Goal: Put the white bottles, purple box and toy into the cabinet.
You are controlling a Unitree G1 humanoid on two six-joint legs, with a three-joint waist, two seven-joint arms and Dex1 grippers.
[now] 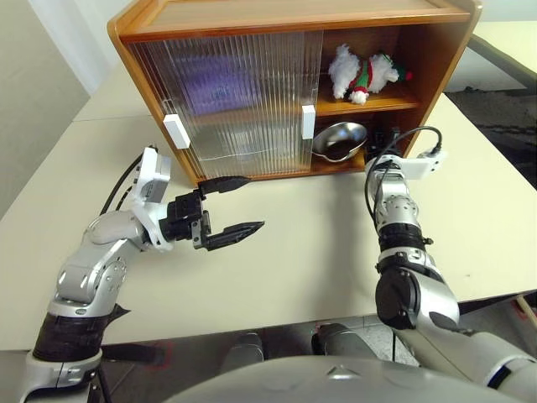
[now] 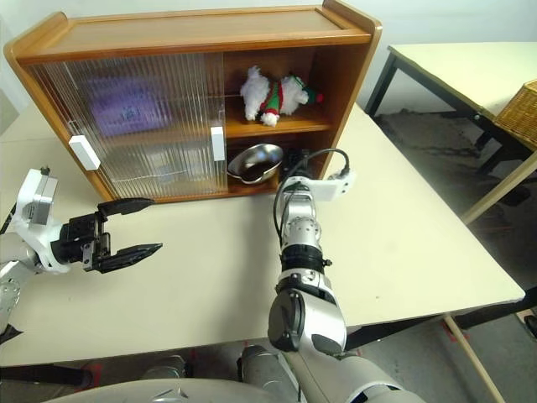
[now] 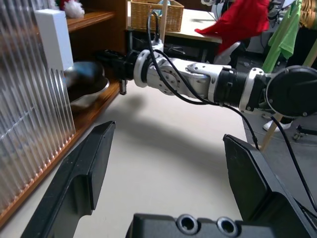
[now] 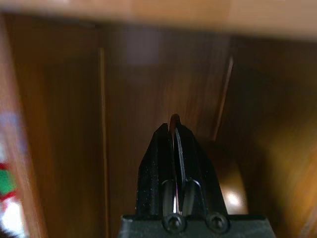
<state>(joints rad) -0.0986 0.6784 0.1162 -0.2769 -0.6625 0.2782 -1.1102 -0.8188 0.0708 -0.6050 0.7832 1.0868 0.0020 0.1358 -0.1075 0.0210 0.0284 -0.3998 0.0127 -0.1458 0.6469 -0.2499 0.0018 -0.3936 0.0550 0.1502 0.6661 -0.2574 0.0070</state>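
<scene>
We see the cabinet (image 1: 252, 25) standing at the far edge of the bench (image 1: 294, 252), its two ribbed sliding doors pushed to the left side so that the right side stands open. The toy (image 1: 362, 74) lies on the upper shelf in that open part, near the right wall. Below it, on the lower shelf, a steel bowl (image 1: 339, 140) rests tilted, just beside the white handle (image 1: 308, 122) of the nearer door. Behind the ribbed doors, on the upper shelf, we make out a purple blur that is the purple box (image 1: 210, 88); the doors smear it too much for us to tell how it lies. We cannot tell the white bottles from the pale shapes behind the doors on the lower shelf.

Our left hand (image 1: 238, 206) hangs over the bench in front of the closed doors, pointing to the right, its two black fingers spread wide with nothing between them. Our right hand (image 4: 174, 130) reaches into the open lower compartment to the right of the bowl, its fingers closed on the bowl's thin rim.
</scene>
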